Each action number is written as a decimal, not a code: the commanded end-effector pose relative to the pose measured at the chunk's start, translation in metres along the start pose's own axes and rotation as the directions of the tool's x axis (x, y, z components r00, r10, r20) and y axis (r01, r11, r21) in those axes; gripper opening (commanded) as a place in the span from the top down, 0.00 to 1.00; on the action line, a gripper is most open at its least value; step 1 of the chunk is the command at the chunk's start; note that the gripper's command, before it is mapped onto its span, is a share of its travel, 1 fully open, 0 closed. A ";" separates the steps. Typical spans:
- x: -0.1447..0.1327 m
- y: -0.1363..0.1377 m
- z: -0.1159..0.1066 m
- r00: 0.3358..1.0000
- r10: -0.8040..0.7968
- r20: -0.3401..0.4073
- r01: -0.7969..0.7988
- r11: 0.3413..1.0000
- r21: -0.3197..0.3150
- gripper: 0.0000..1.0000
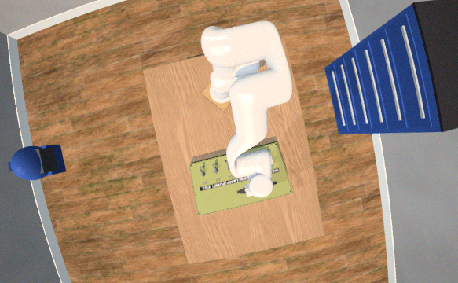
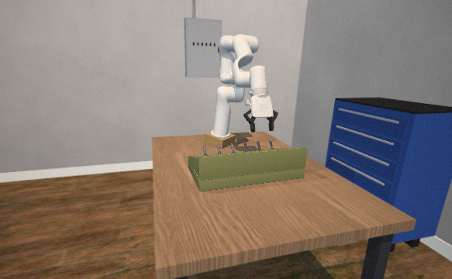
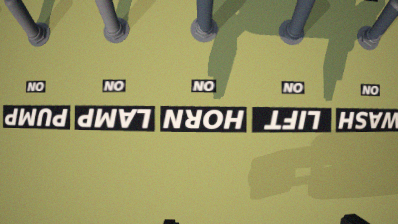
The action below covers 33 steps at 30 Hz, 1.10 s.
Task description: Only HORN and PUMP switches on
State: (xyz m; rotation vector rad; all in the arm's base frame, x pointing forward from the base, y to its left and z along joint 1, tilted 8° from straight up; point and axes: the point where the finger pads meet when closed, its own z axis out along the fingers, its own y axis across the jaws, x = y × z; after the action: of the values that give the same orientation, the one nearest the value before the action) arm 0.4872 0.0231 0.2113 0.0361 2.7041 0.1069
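Hovering over the console (image 2: 249, 170), gripper (image 2: 260, 125) spread wide, nothing held. Poised well above the lever row, toward the console's cabinet-side end.

In the wrist view, five levers on the console face, labels upside down: PUMP (image 3: 31, 27), LAMP (image 3: 112, 25), HORN (image 3: 204, 22), LIFT (image 3: 295, 25), WASH (image 3: 375, 30). An ON mark between each lever and its label. All five stems running off the top edge, away from the ON marks; hard to say whether tilt or only perspective, so on or off not settled from here.

Probably at the approach stage, picking a first lever. To do it well: come down beside one stem only, push with a single fingertip along the lever's throw, slowly. Keep the force downward-biased and light, since a loose console would likely slide on the table (image 2: 249, 217). Avoid brushing neighbours; spacing looks tight for spread fingers, so narrowing them first may help.

Labels legible only from the wrist. Height above the console plain only from the exterior view, which also shows a sixth lever beyond PUMP, outside the wrist frame. From the top, arm covering several levers.
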 end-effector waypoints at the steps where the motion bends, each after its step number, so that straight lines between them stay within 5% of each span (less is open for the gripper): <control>1: -0.002 0.000 -0.001 1.000 0.000 0.005 0.000 1.000 0.000 0.00; 33: -0.002 -0.004 -0.001 1.000 0.000 0.005 0.000 1.000 0.000 0.00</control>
State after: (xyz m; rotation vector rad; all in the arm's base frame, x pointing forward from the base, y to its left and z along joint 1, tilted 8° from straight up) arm 0.4872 0.0223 0.2113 0.0360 2.7041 0.1069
